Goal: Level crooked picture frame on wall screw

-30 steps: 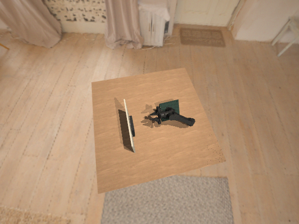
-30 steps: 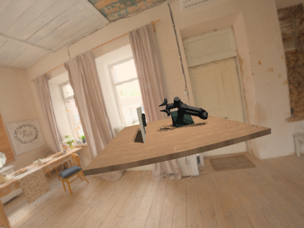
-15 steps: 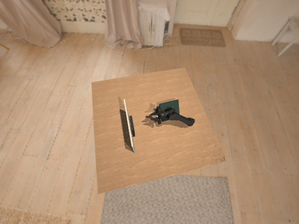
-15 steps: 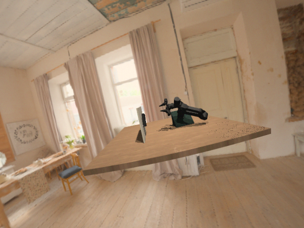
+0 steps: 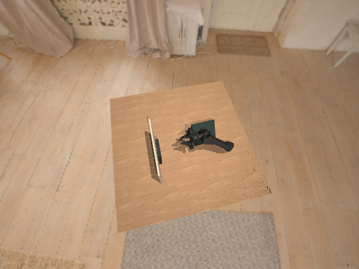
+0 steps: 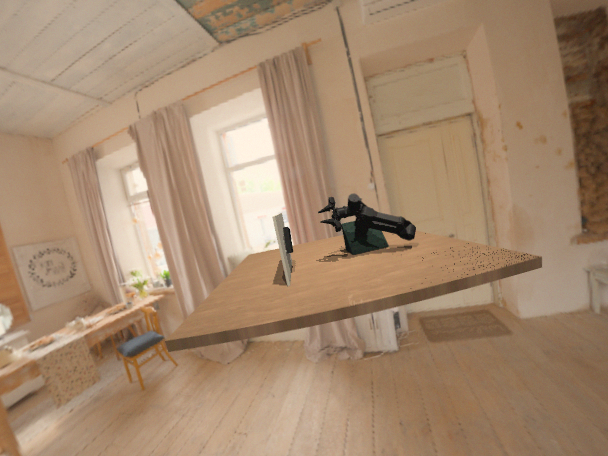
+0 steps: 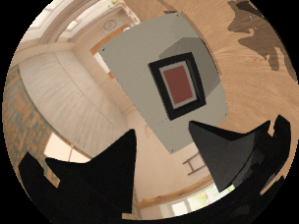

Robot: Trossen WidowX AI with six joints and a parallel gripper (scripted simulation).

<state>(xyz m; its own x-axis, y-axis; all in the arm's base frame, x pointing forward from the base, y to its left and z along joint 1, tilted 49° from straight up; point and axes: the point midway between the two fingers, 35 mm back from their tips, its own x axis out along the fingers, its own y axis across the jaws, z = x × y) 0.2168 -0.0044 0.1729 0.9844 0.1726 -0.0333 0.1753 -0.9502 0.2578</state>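
The picture frame (image 5: 159,151) (image 6: 287,240) (image 7: 162,90) is black with a red picture. It hangs on the near face of an upright pale grey panel (image 5: 152,135) (image 6: 284,265) (image 7: 128,64). In the wrist view it is turned against the panel's edges, so it hangs crooked; its end lower in that picture is nearer the panel's top edge. My gripper (image 5: 180,140) (image 6: 320,216) (image 7: 163,130) is open and empty, clear of the frame, with its fingers facing the panel. The screw and the notched strip are hidden.
The wooden table (image 5: 189,189) (image 6: 250,310) bears the panel and my arm. The arm's dark green base (image 5: 210,125) (image 6: 367,242) stands behind the gripper. A dark shadow falls on the panel beside the frame.
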